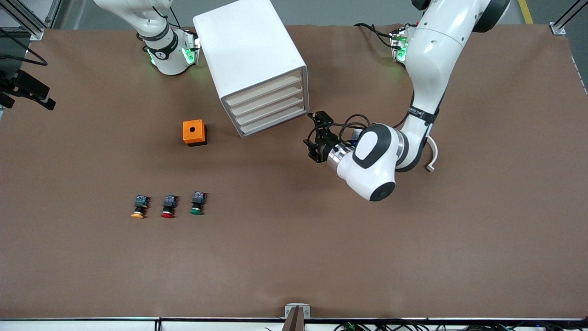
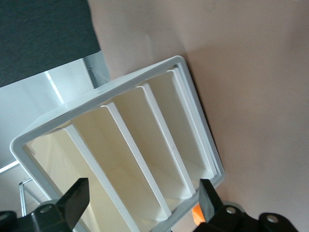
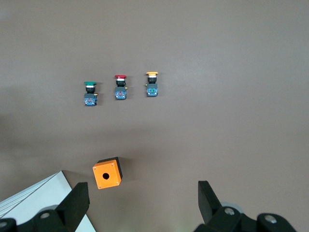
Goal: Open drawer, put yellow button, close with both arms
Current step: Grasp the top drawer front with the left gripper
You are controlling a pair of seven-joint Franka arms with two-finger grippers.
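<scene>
The white cabinet (image 1: pixel 250 59) stands at the robots' side of the table, and all four of its drawers look shut. The top drawer (image 1: pixel 262 89) also shows in the left wrist view (image 2: pixel 55 159). My left gripper (image 1: pixel 313 136) is open and empty. It hangs low just in front of the drawer fronts, and its fingers (image 2: pixel 77 197) frame them. The yellow button (image 1: pixel 139 207) lies nearer the front camera, at the right arm's end of a row of three, and shows in the right wrist view (image 3: pixel 152 83). My right gripper (image 3: pixel 142 198) is open and empty, held high over the table.
A red-capped button (image 1: pixel 168 207) and a green-capped button (image 1: pixel 197 203) lie beside the yellow one. An orange box (image 1: pixel 194 132) with a hole in its top sits between the buttons and the cabinet. The brown table top (image 1: pixel 367 257) reaches to the front edge.
</scene>
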